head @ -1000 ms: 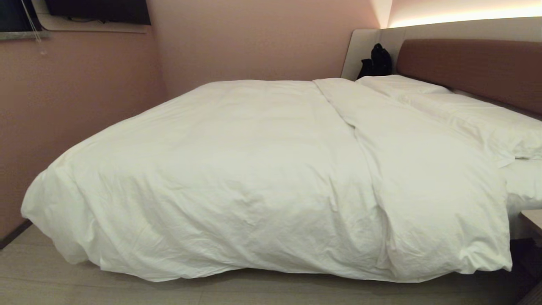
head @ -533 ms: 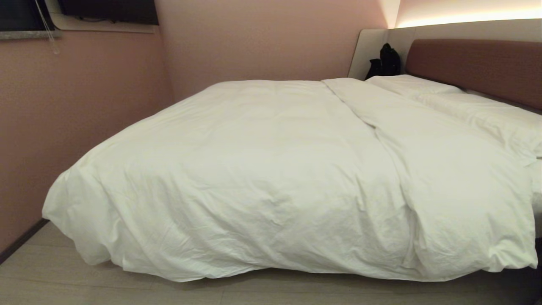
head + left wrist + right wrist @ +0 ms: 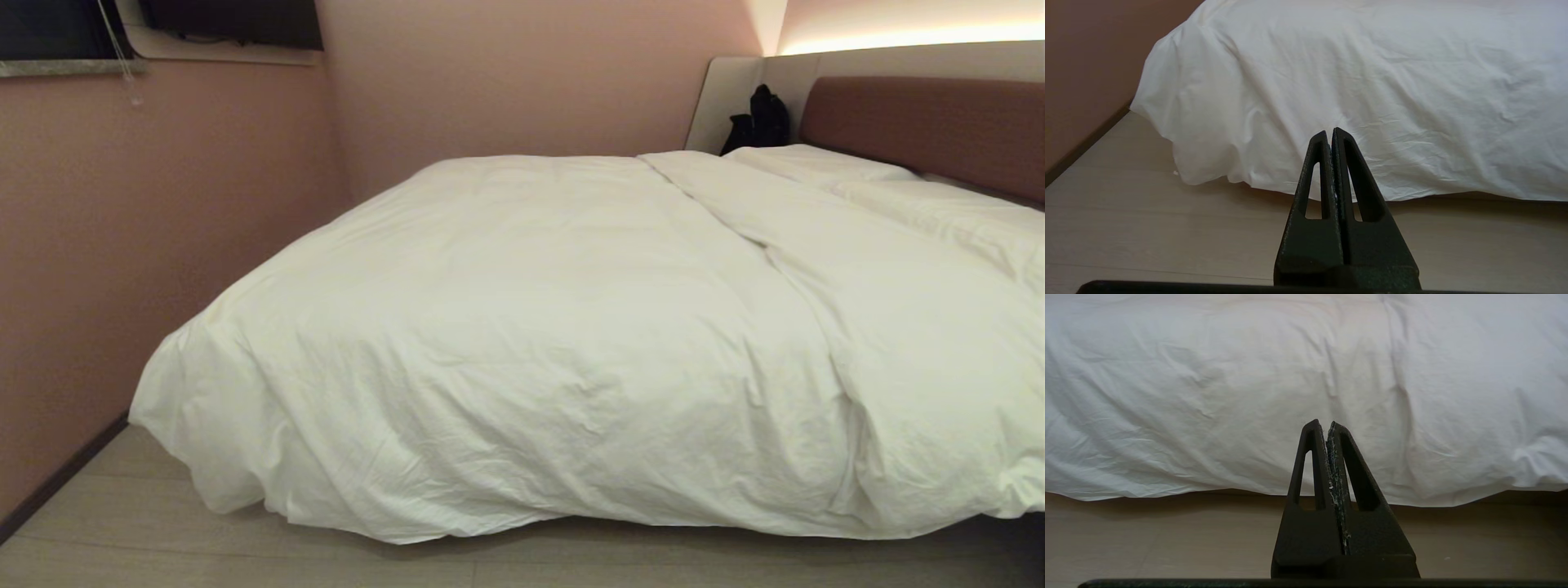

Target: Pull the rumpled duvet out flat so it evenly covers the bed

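The duvet (image 3: 555, 327) lies spread over the bed (image 3: 922, 135), covering the mattress from the foot end at the left up toward the reddish-brown headboard at the right. Its surface is puffy and creased with soft wrinkles. A long fold runs across it from the far side toward the near edge, where the part nearer the headboard overlaps the rest. Along the near side the duvet hangs over the edge of the bed and stops just above the floor (image 3: 163, 539), with a dark shadow under its hem. At the foot corner by the pink wall (image 3: 163, 229) it bulges out in a rounded, bunched lump.

Two white pillows (image 3: 824, 163) lie against the headboard, partly under the duvet's upper edge. A small black bag (image 3: 759, 118) stands in the far corner beside the headboard, against the pale panel.

Neither arm shows in the head view. In the left wrist view the left gripper (image 3: 1330, 131) has its two black fingers pressed together with nothing between them; it points at the hanging side of the duvet near the foot corner, clear of the cloth and above the floor. In the right wrist view the right gripper (image 3: 1324, 424) is likewise closed and empty, aimed at the duvet's hanging side close to the fold, also apart from the fabric
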Tool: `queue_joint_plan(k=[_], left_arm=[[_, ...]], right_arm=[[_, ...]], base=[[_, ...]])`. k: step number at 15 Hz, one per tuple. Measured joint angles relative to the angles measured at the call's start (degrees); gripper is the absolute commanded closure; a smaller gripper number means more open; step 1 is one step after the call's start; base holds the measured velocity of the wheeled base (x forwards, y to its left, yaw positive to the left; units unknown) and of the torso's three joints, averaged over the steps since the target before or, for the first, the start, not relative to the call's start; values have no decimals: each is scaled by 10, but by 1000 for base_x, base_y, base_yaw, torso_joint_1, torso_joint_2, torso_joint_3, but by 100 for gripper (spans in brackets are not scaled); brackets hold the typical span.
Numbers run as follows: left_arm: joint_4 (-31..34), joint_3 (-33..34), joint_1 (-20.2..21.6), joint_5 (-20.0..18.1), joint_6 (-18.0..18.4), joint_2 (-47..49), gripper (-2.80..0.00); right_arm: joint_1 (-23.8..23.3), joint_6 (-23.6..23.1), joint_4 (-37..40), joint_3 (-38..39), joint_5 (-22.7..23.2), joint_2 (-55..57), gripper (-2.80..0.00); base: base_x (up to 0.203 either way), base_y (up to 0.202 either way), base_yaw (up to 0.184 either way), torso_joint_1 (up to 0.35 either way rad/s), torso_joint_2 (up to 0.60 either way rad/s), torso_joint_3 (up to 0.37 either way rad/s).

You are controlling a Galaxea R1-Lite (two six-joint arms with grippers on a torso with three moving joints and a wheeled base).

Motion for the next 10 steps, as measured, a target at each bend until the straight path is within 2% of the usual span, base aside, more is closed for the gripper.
queue_joint_plan(k=[10], left_arm=[[0, 0, 0, 3, -1, 0, 0]], right_arm=[[0, 0, 0, 0, 0, 0, 0]], base=[[0, 195, 0, 2, 4, 2]])
